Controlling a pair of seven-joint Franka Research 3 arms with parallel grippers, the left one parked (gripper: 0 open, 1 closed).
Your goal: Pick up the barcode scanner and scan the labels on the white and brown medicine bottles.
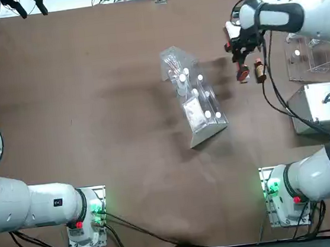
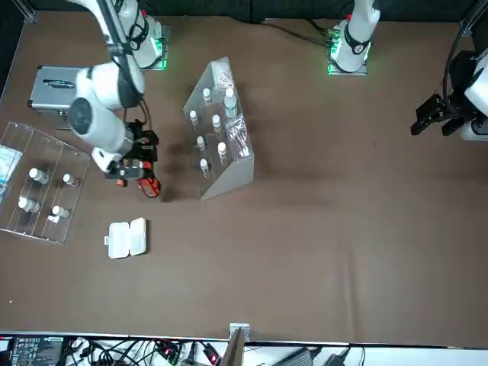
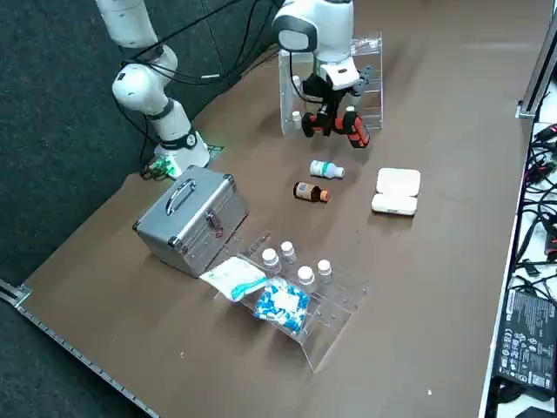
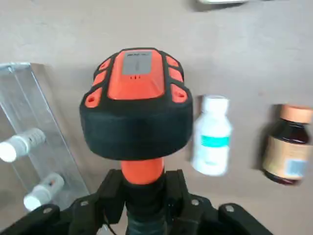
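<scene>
Two black fingers [image 4: 110, 188] of the right gripper [image 4: 143, 196] are clamping the orange neck of the barcode scanner [image 4: 137, 105], which is hanging in the air above the brown table [image 1: 95, 137] with its orange-topped head pointing away from the wrist. In the right side view the right gripper [image 3: 329, 111] is holding the scanner [image 3: 355, 129] just in front of a clear vial rack [image 3: 370, 70]. Beyond the scanner's head, the white bottle [image 4: 211, 136] with its bluish-green label is lying on its side on the table, and the brown bottle [image 4: 288, 144] is lying just beside it, apart from it. From the side, the white bottle [image 3: 326, 170] is sitting nearer the scanner and the brown bottle [image 3: 310, 192] is lying farther out, toward a silver case [image 3: 191, 219]. A white hinged box [image 3: 396, 191] is resting open near the two bottles. Farther toward the table edge, a second clear rack [image 3: 335, 296] is holding white-capped vials [image 3: 305, 275], with a blue packet [image 3: 280, 305] and a pale pouch [image 3: 231, 277] lying against it
</scene>
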